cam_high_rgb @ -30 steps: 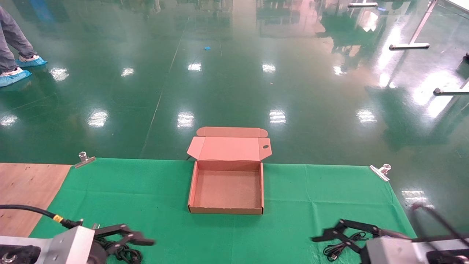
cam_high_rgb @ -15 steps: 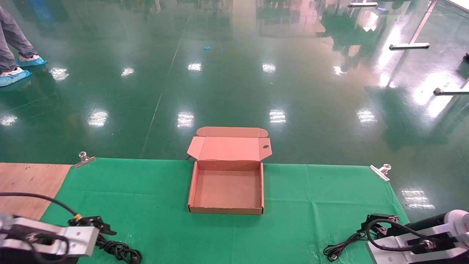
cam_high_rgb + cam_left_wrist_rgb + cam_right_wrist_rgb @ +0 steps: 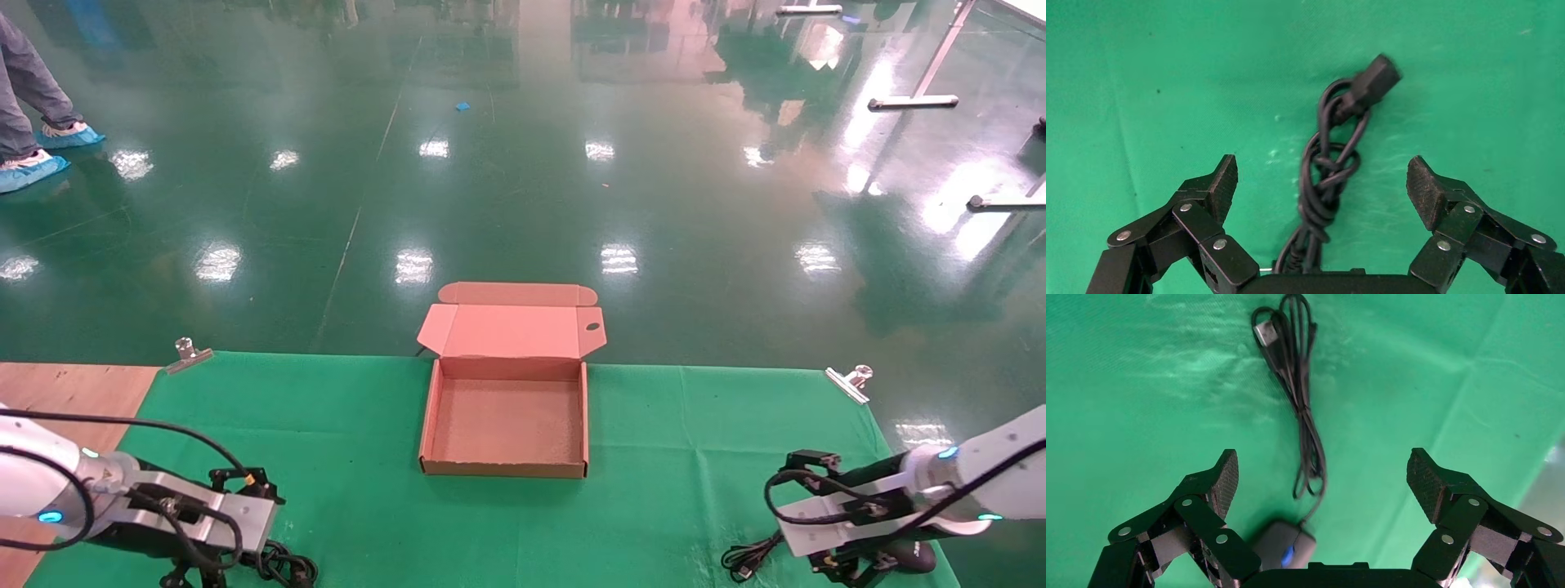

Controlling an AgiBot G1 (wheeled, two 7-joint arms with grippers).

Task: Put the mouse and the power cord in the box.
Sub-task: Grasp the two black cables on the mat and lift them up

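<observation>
Black left end effector (image 3: pixel 1321 184) wide open above power cord (image 3: pixel 1330 168), right end effector (image 3: pixel 1321 478) wide open above mouse (image 3: pixel 1281 545)

Glossy green floor (image 3: pixel 507 163) mirrors ceiling lights beyond the cloth-covered table (image 3: pixel 695 425).

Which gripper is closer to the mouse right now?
The right. The right gripper hangs open directly over the mouse; the left gripper is open above the power cord, far across the green cloth.
</observation>
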